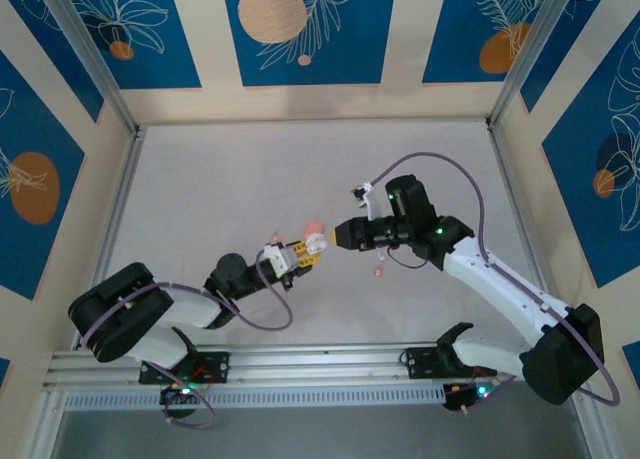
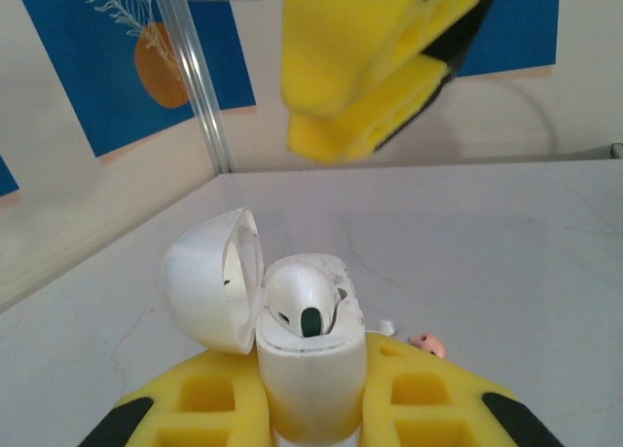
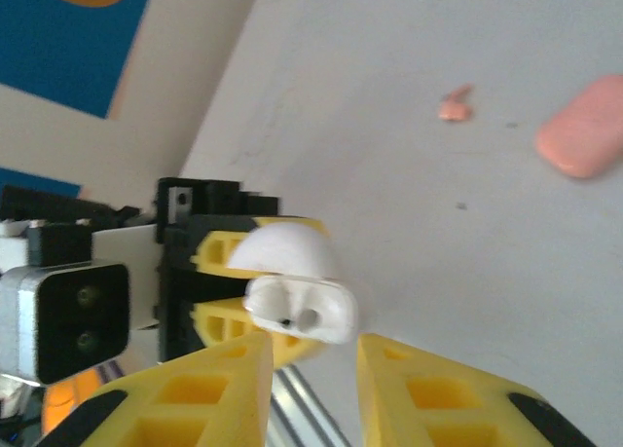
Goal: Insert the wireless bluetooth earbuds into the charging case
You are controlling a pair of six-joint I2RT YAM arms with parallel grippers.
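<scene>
At left, the left fingers (image 2: 195, 406) are clamped on a white charging case (image 2: 310, 374). They hold it off the surface (image 1: 250, 179) with its lid (image 2: 209, 281) swung open and its mouth turned toward the other arm. One white earbud (image 2: 304, 303) sits inside (whether the second socket is filled I cannot tell). Just beyond that grip a shut pink case (image 3: 582, 126) lies flat on the surface.

Facing the open mouth — near it, not touching — the right fingers (image 3: 219, 398) stand apart with nothing between them, and the mouth's long side runs across their gap. Further right lies a loose pink earbud (image 3: 454, 106) — nearer the right arm, which I judge would have to turn away from the case and reach down for it. A loose white earbud lies in that path.
</scene>
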